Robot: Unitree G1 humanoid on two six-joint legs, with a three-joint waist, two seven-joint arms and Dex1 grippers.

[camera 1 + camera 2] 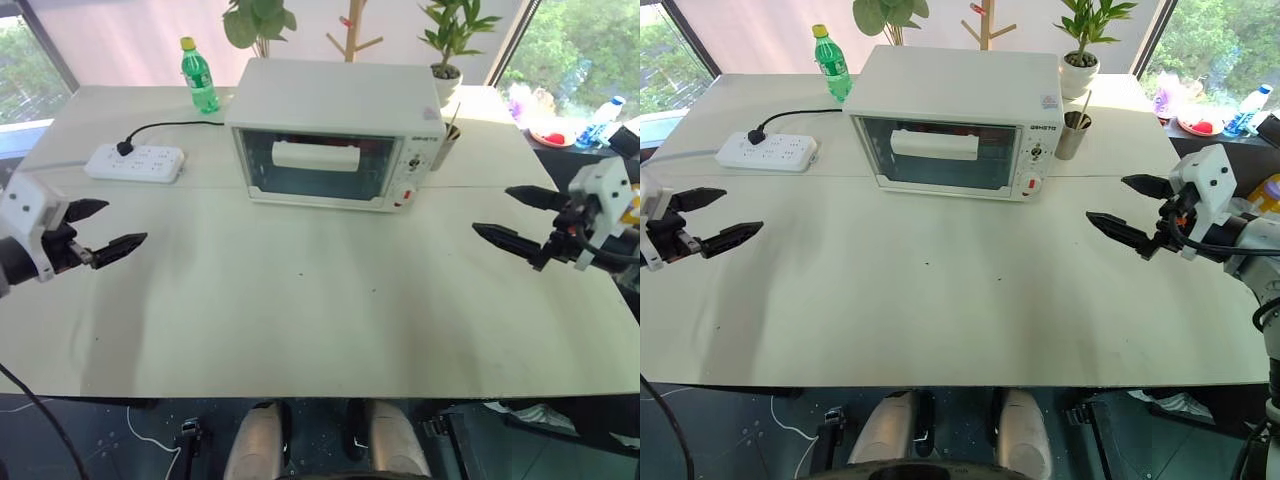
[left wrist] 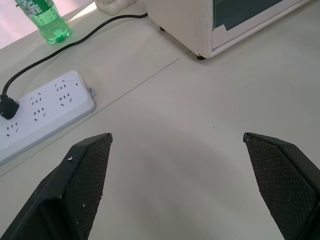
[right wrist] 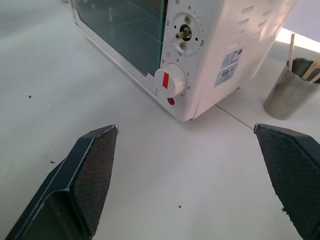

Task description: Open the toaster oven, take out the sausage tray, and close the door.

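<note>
- White toaster oven [image 1: 335,130] stands at the far middle of the table [image 1: 300,320], front facing the robot.
- The door [image 1: 318,165] is shut and upright; its long white bar handle [image 1: 315,155] runs across the upper part of the glass.
- Control knobs [image 3: 170,82] sit at the oven's right side, one above the other.
- The sausage tray cannot be made out through the glass.
- A metal cup [image 3: 290,90] with sticks in it stands just beside the oven's right side.
- A white power strip [image 1: 135,162] lies on the table to the oven's left, with a black plug and cable in it.
- A green bottle [image 1: 199,75] stands upright behind the strip, near the oven's rear left corner.
- Left gripper [image 1: 105,228] hovers over the table's left edge, fingers spread wide, holding nothing, well apart from the oven.
- Right gripper [image 1: 520,218] hovers over the table's right side, fingers spread wide, holding nothing, pointing toward the oven.
</note>
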